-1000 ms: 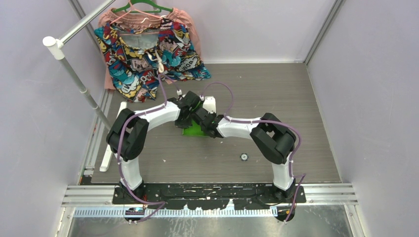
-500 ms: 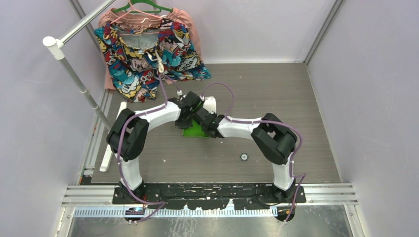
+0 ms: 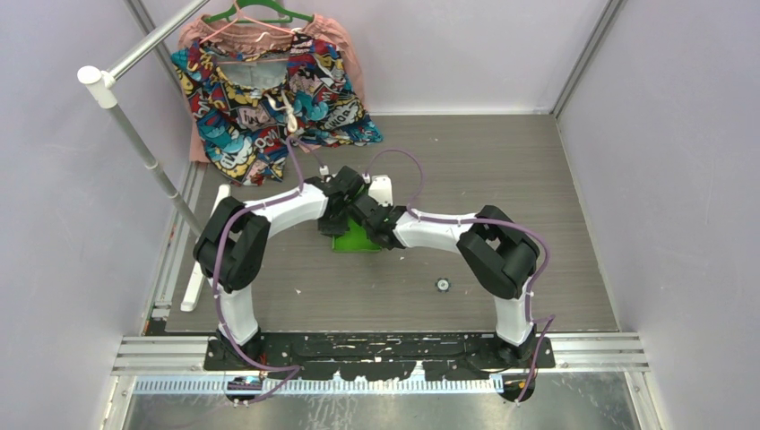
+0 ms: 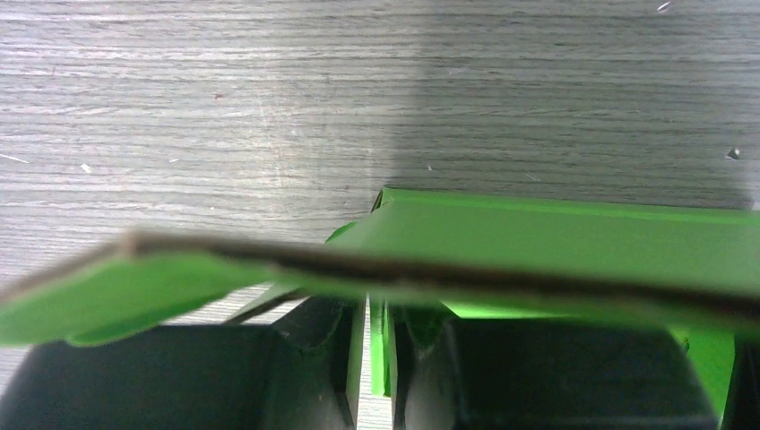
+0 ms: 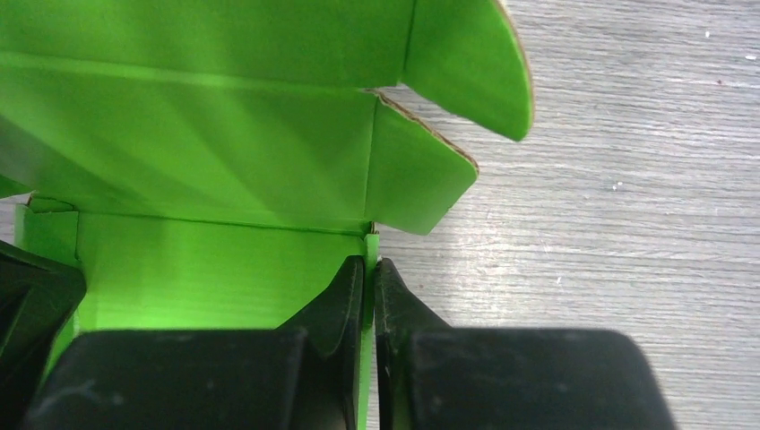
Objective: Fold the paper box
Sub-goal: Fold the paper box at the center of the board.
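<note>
The paper box (image 3: 355, 240) lies about mid-desk, a little left of centre and well apart from every edge of the desk (image 3: 520, 170), with both arms bent in over it. It is half formed. The right wrist view shows a floor panel with a wall rising from it along a crease, and a rounded flap (image 5: 466, 63) and a shorter tab (image 5: 417, 179) hanging free at that end.

The right jaws stand nearly together, pinched on the thin edge of a panel right at the corner crease. The left jaws are narrow too, with a strip of green card upright between them. A sliver of light shows on one side of that strip, so I cannot tell whether they truly grip it or merely flank it.

Judging by the cut edges, this is thin corrugated card. It is likely very light and stiff across a flat panel, but it should hinge readily at the scored lines. It probably springs back when let go, and it will slide on the smooth wood-grain desk if pushed from one side only.

Hold it at a panel edge close to a crease, as the right jaws do, where the card resists buckling. A grip out on a flap tip would only bend the flap. Squeezing mid-panel risks a dent or a false crease, and a hard pull could tear the slit beside the tab.
</note>
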Controlling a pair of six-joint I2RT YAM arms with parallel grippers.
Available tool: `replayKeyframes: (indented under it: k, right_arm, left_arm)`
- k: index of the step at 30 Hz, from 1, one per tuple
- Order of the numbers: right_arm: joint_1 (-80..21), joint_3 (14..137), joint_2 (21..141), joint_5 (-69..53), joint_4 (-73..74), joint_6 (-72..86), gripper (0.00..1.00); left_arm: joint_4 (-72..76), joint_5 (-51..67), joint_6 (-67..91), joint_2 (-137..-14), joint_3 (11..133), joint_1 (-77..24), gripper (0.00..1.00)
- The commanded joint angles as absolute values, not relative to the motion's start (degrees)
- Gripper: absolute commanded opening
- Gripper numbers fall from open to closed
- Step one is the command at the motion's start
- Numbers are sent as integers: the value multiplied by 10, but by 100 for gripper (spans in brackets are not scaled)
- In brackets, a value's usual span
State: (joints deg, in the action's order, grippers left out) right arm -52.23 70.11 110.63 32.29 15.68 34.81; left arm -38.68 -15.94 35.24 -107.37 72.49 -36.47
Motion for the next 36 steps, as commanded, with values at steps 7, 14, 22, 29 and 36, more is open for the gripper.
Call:
replayKeyframes:
  k: [7, 14, 22, 29, 36]
  right_arm:
    - [-596, 771, 1179, 431, 240, 315, 1]
    - [-607, 767, 1183, 433, 236, 285, 14]
    - [-626, 756, 1175, 415, 232, 297, 28]
    - [-637, 740, 1175, 395, 222, 321, 31]
    - [-641, 712, 1162, 348, 178, 325, 40]
  left_arm:
    - [-322, -217, 372, -1033, 722, -475, 24]
    - [-308, -210, 378, -1037, 705, -476, 23]
    - [-318, -224, 383, -1027, 709, -477, 21]
    - [-324, -227, 391, -1025, 708, -476, 20]
    - [-327, -229, 394, -1025, 715, -477, 20]
